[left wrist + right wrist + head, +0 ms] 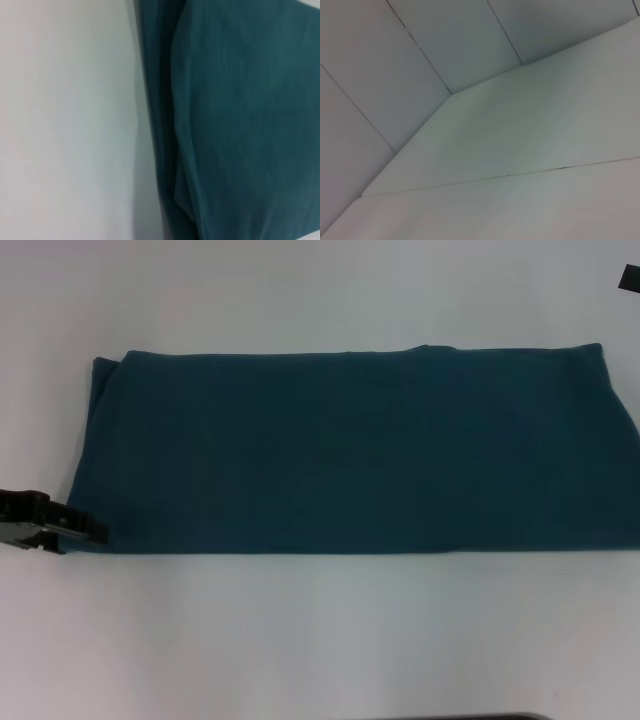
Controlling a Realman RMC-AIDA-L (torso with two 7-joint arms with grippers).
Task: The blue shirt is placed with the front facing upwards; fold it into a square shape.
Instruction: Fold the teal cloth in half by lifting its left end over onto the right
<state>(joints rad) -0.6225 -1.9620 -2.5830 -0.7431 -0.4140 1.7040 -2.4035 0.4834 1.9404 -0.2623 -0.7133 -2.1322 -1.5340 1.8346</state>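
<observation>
Left gripper [85,528] sits at frame lower left, touching the shirt [350,450] corner; grip state unclear. White table [320,640], pale panelled wall [445,40]. Shirt lies mid-frame, folded, long axis left-right.

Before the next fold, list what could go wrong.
1. The left gripper sits at the near left corner of the blue shirt; it may catch only some of the stacked layers and leave the rest behind.
2. The right gripper is far off, so one-sided pulling might skew the shirt.
</observation>
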